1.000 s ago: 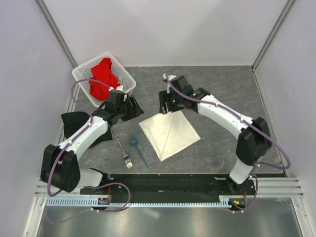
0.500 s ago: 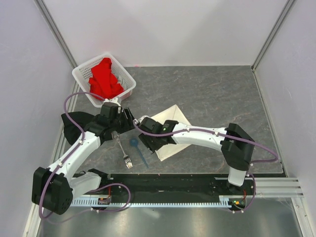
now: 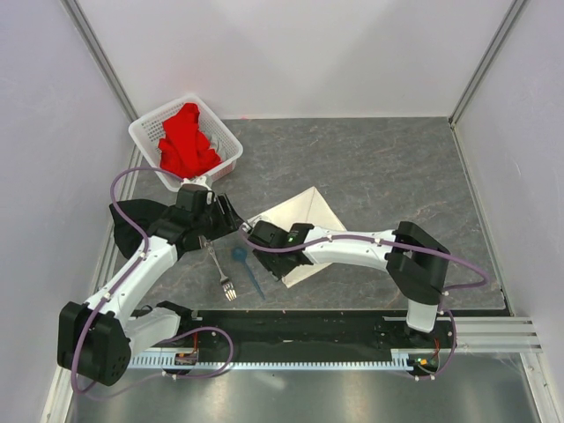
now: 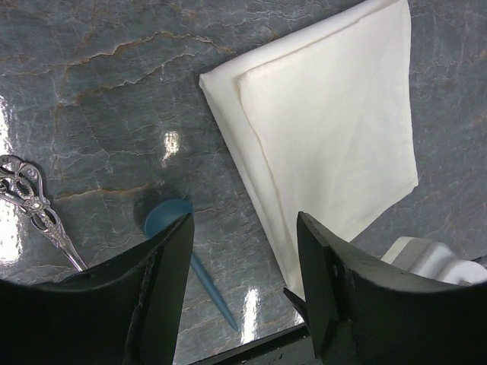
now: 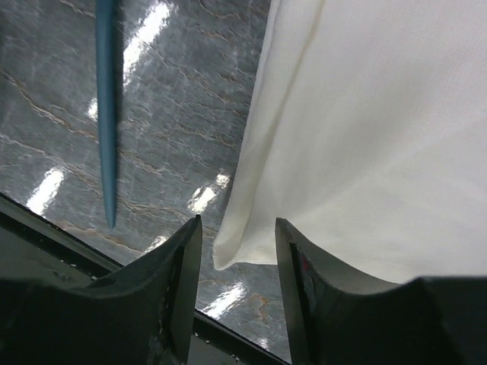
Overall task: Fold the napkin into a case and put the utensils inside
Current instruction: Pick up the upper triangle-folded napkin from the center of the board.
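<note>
**Top view.** The napkin (image 3: 304, 210) lay flat, folded into a layered square set cornerwise near the middle of the table (image 3: 397, 167), slightly toward the near edge. It was not yet a narrow case. The right arm reached across it and hid its near-left part. The right gripper (image 3: 256, 233) sat at the napkin's near corner, and its jaws were unreadable from above. The left gripper (image 3: 222, 216) hung just beside it over bare table. The fork (image 3: 218, 267) and spoon (image 3: 240, 256) lay side by side left of the napkin, toward the near edge and outside the cloth. The basket (image 3: 145, 132) with the red cloth (image 3: 187, 141) stood at the far left corner. A black cloth (image 3: 132, 216) lay by the left edge, partly under the left arm.

**Left wrist.** The left gripper (image 4: 243, 224) had its jaws wide apart and held nothing. It was probably parked clear while the other arm worked. The napkin (image 4: 335, 129) showed two layers with offset edges. The spoon (image 4: 167, 217) was in view with its bowl up. Only the ornate handle of the fork (image 4: 30, 198) showed, and the rest was cut off by a finger.

**Right wrist.** The right gripper (image 5: 237, 228) had its jaws partly open, one on each side of a corner of the napkin (image 5: 365, 137). No pinch was evident, and I could not tell whether the pads touched cloth. It was likely placed there to take that corner for the next fold. Only the handle of the spoon (image 5: 106, 99) showed, with the bowl out of frame.
</note>
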`<act>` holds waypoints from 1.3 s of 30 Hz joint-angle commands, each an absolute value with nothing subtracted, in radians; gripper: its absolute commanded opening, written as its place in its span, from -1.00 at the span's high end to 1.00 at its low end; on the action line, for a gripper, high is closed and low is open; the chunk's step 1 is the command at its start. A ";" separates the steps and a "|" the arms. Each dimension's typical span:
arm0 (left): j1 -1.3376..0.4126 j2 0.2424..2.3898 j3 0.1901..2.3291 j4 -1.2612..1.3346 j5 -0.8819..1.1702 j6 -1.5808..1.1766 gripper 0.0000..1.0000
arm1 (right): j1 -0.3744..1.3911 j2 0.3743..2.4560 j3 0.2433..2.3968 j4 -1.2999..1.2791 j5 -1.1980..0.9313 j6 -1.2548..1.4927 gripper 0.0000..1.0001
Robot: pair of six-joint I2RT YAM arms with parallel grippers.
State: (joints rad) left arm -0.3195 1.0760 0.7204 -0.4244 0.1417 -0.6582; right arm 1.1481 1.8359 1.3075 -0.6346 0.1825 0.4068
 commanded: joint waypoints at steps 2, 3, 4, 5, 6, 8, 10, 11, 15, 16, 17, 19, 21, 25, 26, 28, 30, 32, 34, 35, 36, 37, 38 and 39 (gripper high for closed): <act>-0.308 1.058 0.715 -0.408 0.158 -0.653 -0.28 | 1.158 1.856 1.282 -0.595 0.195 0.419 0.02; -0.307 1.060 0.715 -0.407 0.160 -0.653 -0.28 | 1.160 1.862 1.282 -0.592 0.195 0.419 0.05; -0.305 1.058 0.716 -0.407 0.160 -0.652 -0.28 | 1.166 1.865 1.284 -0.591 0.201 0.420 0.06; -0.305 1.060 0.716 -0.407 0.160 -0.652 -0.28 | 1.169 1.867 1.282 -0.591 0.206 0.419 0.07; -0.304 1.061 0.716 -0.407 0.160 -0.650 -0.28 | 1.173 1.873 1.284 -0.591 0.210 0.420 0.07; -0.302 1.061 0.715 -0.408 0.161 -0.649 -0.28 | 1.180 1.875 1.295 -0.603 0.232 0.419 0.08; -0.301 1.062 0.715 -0.407 0.166 -0.646 -0.28 | 1.186 1.870 1.304 -0.621 0.244 0.416 0.07; -0.299 1.062 0.713 -0.407 0.164 -0.646 -0.28 | 1.186 1.870 1.318 -0.629 0.261 0.414 0.07; -0.296 1.061 0.706 -0.407 0.164 -0.646 -0.28 | 1.195 1.849 1.353 -0.679 0.293 0.408 0.03; -0.295 1.060 0.704 -0.407 0.166 -0.646 -0.28 | 1.195 1.845 1.358 -0.683 0.295 0.408 0.02; -0.295 1.060 0.703 -0.407 0.167 -0.647 -0.28 | 1.196 1.842 1.362 -0.686 0.296 0.408 0.01; -0.291 1.057 0.701 -0.407 0.167 -0.646 -0.28 | 1.200 1.836 1.364 -0.686 0.282 0.411 0.01; -0.290 1.058 0.701 -0.405 0.170 -0.647 -0.28 | 1.206 1.839 1.362 -0.683 0.276 0.413 0.02; -0.288 1.058 0.699 -0.405 0.178 -0.647 -0.28 | 1.207 1.851 1.344 -0.657 0.250 0.417 0.07; -0.288 1.057 0.699 -0.403 0.179 -0.647 -0.28 | 1.207 1.858 1.339 -0.644 0.245 0.420 0.09; -0.285 1.055 0.695 -0.403 0.181 -0.647 -0.28 | 1.207 1.867 1.327 -0.634 0.245 0.419 0.10; -0.282 1.051 0.693 -0.403 0.183 -0.649 -0.28 | 1.207 1.881 1.322 -0.630 0.247 0.419 0.13; -0.281 1.046 0.692 -0.405 0.184 -0.647 -0.28 | 1.207 1.891 1.309 -0.615 0.245 0.416 0.14; -0.279 1.045 0.692 -0.405 0.187 -0.647 -0.28 | 1.207 1.902 1.299 -0.609 0.250 0.414 0.15; -0.279 1.043 0.693 -0.403 0.187 -0.647 -0.28 | 1.207 1.913 1.296 -0.607 0.253 0.414 0.16; -0.278 1.045 0.693 -0.403 0.190 -0.647 -0.28 | 1.207 1.917 1.292 -0.604 0.258 0.413 0.16; -0.278 1.043 0.693 -0.403 0.192 -0.647 -0.28 | 1.206 1.924 1.286 -0.603 0.265 0.408 0.15; -0.276 1.043 0.693 -0.403 0.193 -0.647 -0.28 | 1.207 1.933 1.284 -0.603 0.268 0.408 0.16; -0.276 1.042 0.693 -0.405 0.196 -0.647 -0.28 | 1.206 1.936 1.281 -0.600 0.270 0.405 0.16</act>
State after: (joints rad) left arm -0.2844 1.0637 0.6960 -0.4240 0.1692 -0.6579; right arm 1.2015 1.9106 1.3006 -0.6197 0.2455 0.4072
